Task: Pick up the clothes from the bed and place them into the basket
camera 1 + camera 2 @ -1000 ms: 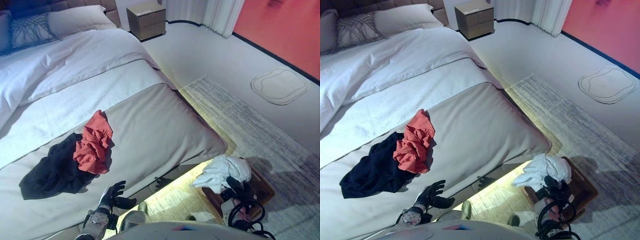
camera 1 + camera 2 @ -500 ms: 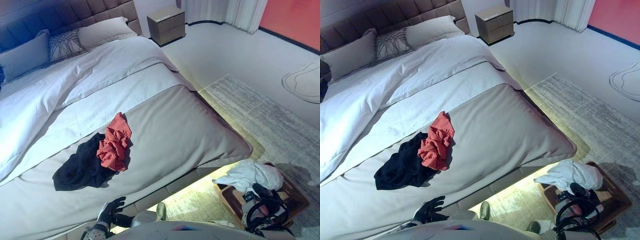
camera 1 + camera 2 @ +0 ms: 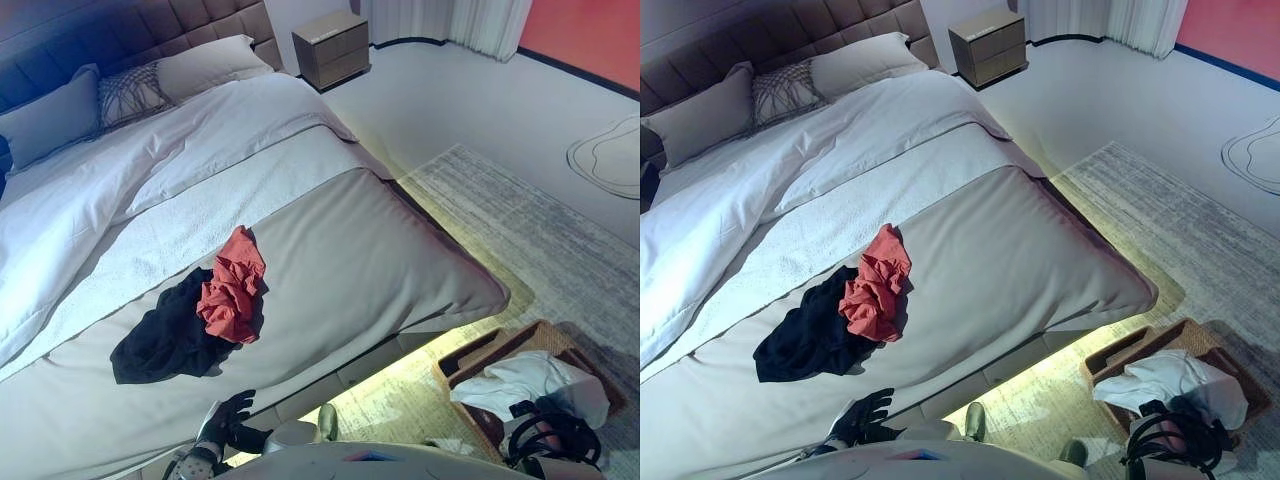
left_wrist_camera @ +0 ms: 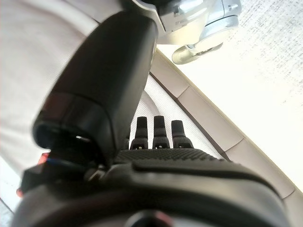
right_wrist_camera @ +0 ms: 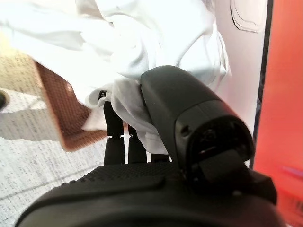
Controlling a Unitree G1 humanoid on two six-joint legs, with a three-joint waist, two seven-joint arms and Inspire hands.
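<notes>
A red garment (image 3: pixel 232 298) lies crumpled on the grey bed cover (image 3: pixel 350 260), overlapping a black garment (image 3: pixel 160 342) on its left. On the rug at the bed's foot stands a brown wicker basket (image 3: pixel 478 353) with a white garment (image 3: pixel 528 380) bunched in it. My right hand (image 3: pixel 528 425) is low over the basket; in the right wrist view its thumb (image 5: pixel 189 118) and fingers pinch that white garment (image 5: pixel 156 42). My left hand (image 3: pixel 228 418) hangs at the bed's near edge, its fingers (image 4: pixel 155 132) straight and holding nothing.
White duvet and pillows (image 3: pixel 130 90) fill the head of the bed. A nightstand (image 3: pixel 332 45) stands at the far corner by a curtain (image 3: pixel 490 20). A grey rug (image 3: pixel 520 230) runs along the bed's right side, with a small floor mat (image 3: pixel 608 160) beyond.
The white garment has come down with my right hand from above the basket into it, and the basket's rim now shows. The camera has shifted. The left hand has moved sideways.
</notes>
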